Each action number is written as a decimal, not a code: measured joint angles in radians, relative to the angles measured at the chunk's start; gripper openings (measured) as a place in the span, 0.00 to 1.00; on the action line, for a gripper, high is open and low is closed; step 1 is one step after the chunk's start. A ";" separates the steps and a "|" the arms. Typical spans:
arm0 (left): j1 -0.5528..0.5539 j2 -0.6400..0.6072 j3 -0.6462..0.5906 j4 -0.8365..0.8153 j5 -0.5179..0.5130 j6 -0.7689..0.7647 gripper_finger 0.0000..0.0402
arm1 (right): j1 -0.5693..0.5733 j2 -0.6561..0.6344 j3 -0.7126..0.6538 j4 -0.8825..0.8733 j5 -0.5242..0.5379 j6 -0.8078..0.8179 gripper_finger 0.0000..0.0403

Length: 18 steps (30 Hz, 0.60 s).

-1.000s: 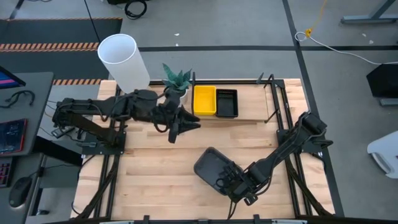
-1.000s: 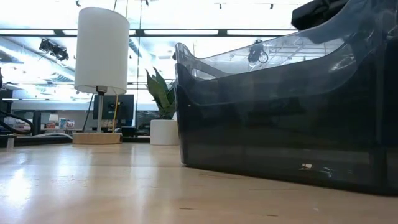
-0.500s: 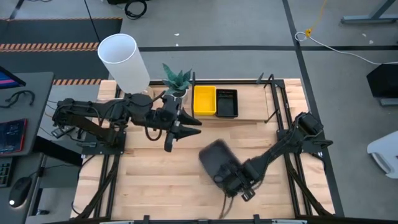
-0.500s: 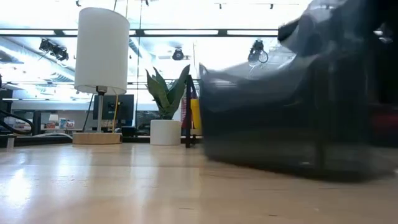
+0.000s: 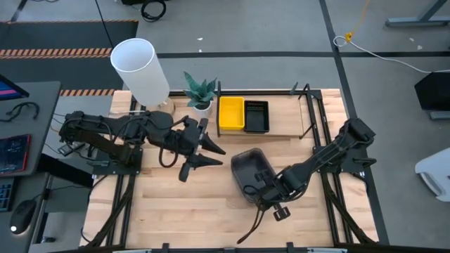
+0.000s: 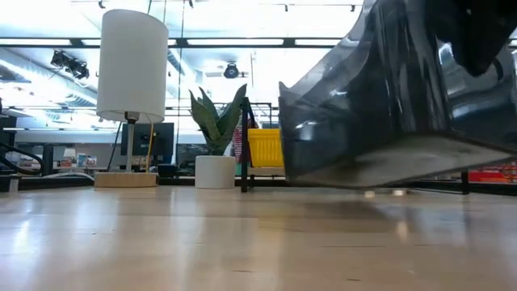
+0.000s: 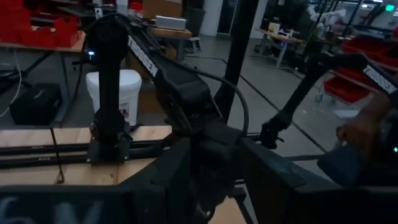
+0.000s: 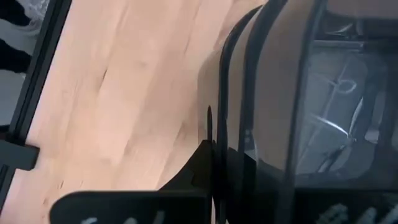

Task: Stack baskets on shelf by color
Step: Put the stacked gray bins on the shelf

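A nested stack of dark grey translucent baskets is held by my right gripper over the middle of the table. In the low view the stack hangs tilted, clear of the tabletop. A yellow basket and a black perforated basket stand side by side on the light-wood shelf at the table's far edge. My left gripper is open and empty, above the table left of the grey stack. My right gripper holds the grey stack by its near-side wall, at the rim. One dark finger lies against the outside of the wall; the other finger is hidden by the baskets. The stack is lifted clear of the table and tilted, its far end lower.
A white plant pot with a green plant and a white lamp stand at the far left beside the shelf. Black frame bars border the shelf's right end. Bare shelf board lies right of the black basket.
My right gripper has gone up and toward the table's far edge with the grey stack. The stack has turned about, tipped and come clear of the tabletop. My left gripper has moved a little toward the near edge.
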 joint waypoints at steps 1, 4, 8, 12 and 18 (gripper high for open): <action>-0.001 0.001 0.000 0.002 0.001 0.007 0.37 | 0.001 -0.008 0.000 -0.009 0.008 0.012 0.04; -0.001 0.002 0.000 0.000 0.003 0.023 0.37 | 0.005 -0.033 0.000 -0.048 0.035 0.051 0.04; 0.000 0.002 0.000 0.013 0.004 0.027 0.37 | 0.012 -0.079 0.000 -0.093 0.050 0.095 0.04; 0.000 0.002 0.000 0.054 0.021 0.023 0.37 | 0.012 -0.151 0.000 -0.164 0.053 0.149 0.04; -0.001 0.002 0.000 0.148 0.112 0.019 0.37 | 0.012 -0.275 0.058 -0.375 0.122 0.266 0.04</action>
